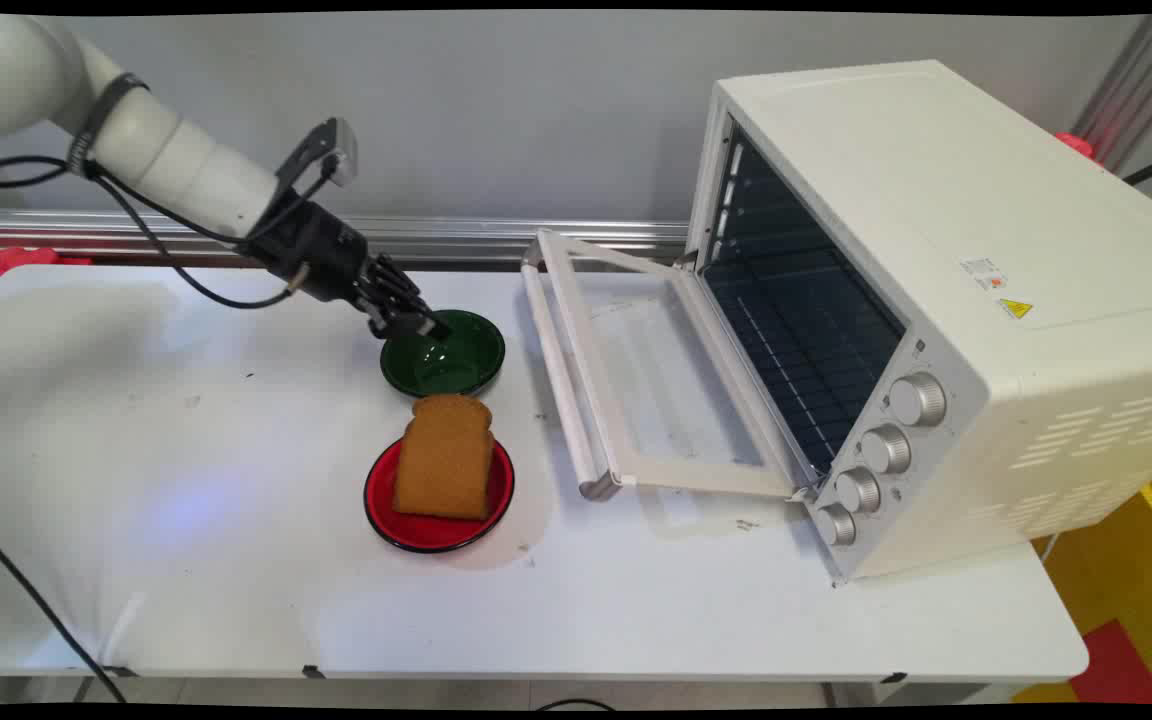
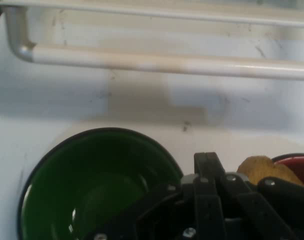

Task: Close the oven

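A white robot arm reached in from the upper left of the frame, and its black gripper slanted down to the upper left rim of a green bowl just left of the picture's centre. In the hand view, the gripper rose from the bottom edge with its fingers drawn together and no gap showing. The green bowl lay directly to their left. I could not tell whether the fingers pinched the rim or only rested against it. The bowl was small, shallow and round, dark glossy green with a thin dark edge, and nothing was inside it. It sat upright on the white table. Just below it in the frame, near but apart, a red plate carried a thick brown slice of toast. To the right stood a white toaster oven with its glass door folded down flat and the door's handle close to the bowl's right side. As I judged it, any handling here called for slow, level movement. A glazed bowl touched only at one edge could tip or skid on the smooth tabletop, and the plate and the door handle left little room on two sides.
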{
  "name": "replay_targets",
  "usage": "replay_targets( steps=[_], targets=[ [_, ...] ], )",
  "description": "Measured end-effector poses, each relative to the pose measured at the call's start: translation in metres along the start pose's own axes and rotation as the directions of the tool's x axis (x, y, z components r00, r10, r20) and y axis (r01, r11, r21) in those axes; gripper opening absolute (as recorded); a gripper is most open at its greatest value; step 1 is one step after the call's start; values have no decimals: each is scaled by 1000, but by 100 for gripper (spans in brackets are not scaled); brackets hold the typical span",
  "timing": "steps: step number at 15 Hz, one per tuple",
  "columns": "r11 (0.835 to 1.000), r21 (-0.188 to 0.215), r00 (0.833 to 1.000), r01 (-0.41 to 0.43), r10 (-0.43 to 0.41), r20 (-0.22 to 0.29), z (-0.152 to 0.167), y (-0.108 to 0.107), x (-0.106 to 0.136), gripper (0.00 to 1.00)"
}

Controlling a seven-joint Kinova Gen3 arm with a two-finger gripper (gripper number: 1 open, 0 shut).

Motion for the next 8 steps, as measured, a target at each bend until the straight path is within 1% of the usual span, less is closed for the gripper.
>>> replay_targets(
  steps=[3, 6, 8],
  targets=[
    [1000, -18, 1000, -6, 5, -17, 25, 0, -2, 0],
    [999, -36, 999, -24, 22, -39, 60, -1, -2, 0],
    [999, -41, 998, -32, 30, -49, 75, -2, -3, 0]
  ],
)
